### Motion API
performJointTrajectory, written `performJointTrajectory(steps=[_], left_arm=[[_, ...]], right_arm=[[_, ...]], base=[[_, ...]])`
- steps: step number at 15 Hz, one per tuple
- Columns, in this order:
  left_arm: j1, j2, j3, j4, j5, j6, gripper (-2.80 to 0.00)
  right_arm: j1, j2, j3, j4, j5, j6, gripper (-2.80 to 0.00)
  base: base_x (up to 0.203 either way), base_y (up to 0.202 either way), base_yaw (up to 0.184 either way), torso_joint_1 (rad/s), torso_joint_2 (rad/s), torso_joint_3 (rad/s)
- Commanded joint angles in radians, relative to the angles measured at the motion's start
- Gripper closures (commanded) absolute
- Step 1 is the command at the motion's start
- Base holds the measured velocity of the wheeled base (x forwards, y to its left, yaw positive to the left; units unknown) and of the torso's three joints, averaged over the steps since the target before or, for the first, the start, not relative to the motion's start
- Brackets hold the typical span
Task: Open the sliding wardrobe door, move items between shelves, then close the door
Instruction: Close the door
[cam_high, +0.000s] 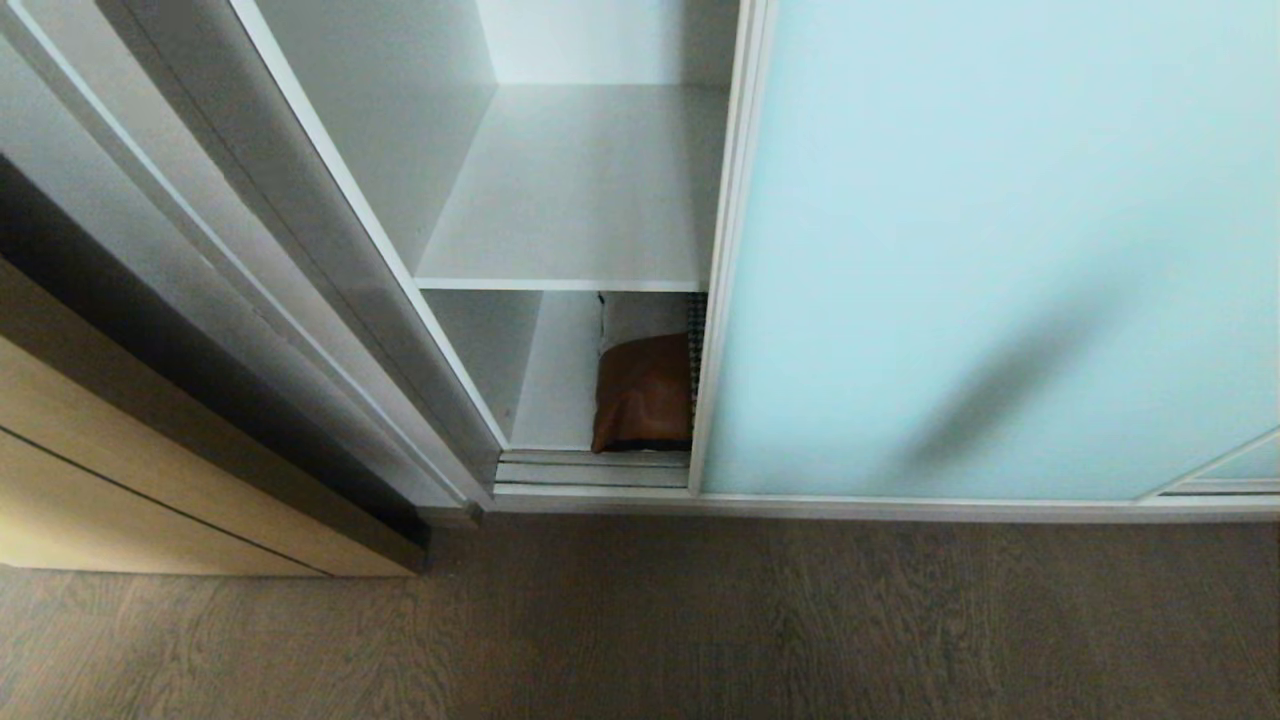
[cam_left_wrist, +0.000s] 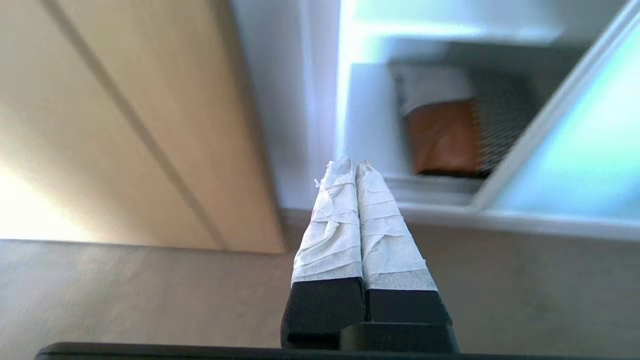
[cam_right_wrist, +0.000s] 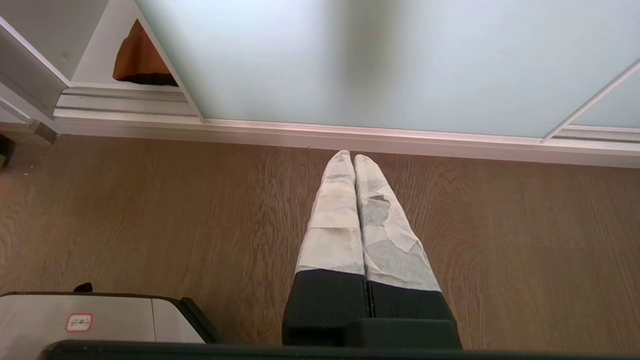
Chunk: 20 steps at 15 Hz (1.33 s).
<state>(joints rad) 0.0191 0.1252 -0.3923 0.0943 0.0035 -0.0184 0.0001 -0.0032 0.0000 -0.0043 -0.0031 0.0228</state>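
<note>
The sliding wardrobe door (cam_high: 990, 250) stands part-way across the white wardrobe, leaving a narrow gap at its left edge through which the cushion (cam_high: 645, 390) shows on the bottom shelf (cam_high: 555, 385), below an upper shelf (cam_high: 580, 200) that holds nothing in the part showing. The left hand (cam_left_wrist: 352, 167), fingers pressed together and holding nothing, points toward that gap, while the right hand (cam_right_wrist: 350, 157), likewise closed and bare, hangs over the wooden floor (cam_high: 700, 620) before the glass. Opening appears to be the step in hand: the next move likely calls for setting the left hand against the door's frame edge and pushing it rightward to widen the gap.

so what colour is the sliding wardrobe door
Frosted pale aqua-blue sliding wardrobe door, clearest in the head view.
</note>
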Motion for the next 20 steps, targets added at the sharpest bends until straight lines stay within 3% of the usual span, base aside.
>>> performJointTrajectory(steps=[1, 4, 6, 8, 10, 14, 20], left_arm=[[0.0, 0.205, -0.143, 0.015, -0.028, -0.039, 0.0], [-0.001, 0.507, -0.44, 0.033, -0.197, -0.106, 0.0], [-0.002, 0.687, -0.622, 0.041, -0.376, -0.14, 0.0], [-0.013, 0.82, -0.728, 0.045, -0.58, -0.164, 0.0], [-0.056, 0.935, -0.773, 0.041, -0.677, -0.162, 0.0], [-0.193, 1.118, -0.795, -0.083, -0.68, -0.156, 0.0], [-0.526, 1.181, -0.804, -0.161, -0.54, -0.177, 0.0]], right_arm=[[0.001, 0.003, 0.002, 0.0, 0.0, 0.0, 0.0], [0.0, 0.003, 0.0, 0.0, 0.0, 0.0, 0.0], [0.001, 0.003, 0.001, 0.0, 0.0, 0.0, 0.0], [0.0, 0.003, 0.002, 0.0, 0.0, 0.0, 0.0], [0.001, 0.003, 0.0, 0.0, 0.0, 0.0, 0.0], [0.001, 0.003, 0.0, 0.0, 0.0, 0.0, 0.0], [0.001, 0.003, 0.0, 0.0, 0.0, 0.0, 0.0]], base=[[0.0, 0.0, 0.0, 0.0, 0.0, 0.0], [0.0, 0.0, 0.0, 0.0, 0.0, 0.0], [0.0, 0.0, 0.0, 0.0, 0.0, 0.0], [0.0, 0.0, 0.0, 0.0, 0.0, 0.0], [0.0, 0.0, 0.0, 0.0, 0.0, 0.0], [0.0, 0.0, 0.0, 0.0, 0.0, 0.0], [0.0, 0.0, 0.0, 0.0, 0.0, 0.0]])
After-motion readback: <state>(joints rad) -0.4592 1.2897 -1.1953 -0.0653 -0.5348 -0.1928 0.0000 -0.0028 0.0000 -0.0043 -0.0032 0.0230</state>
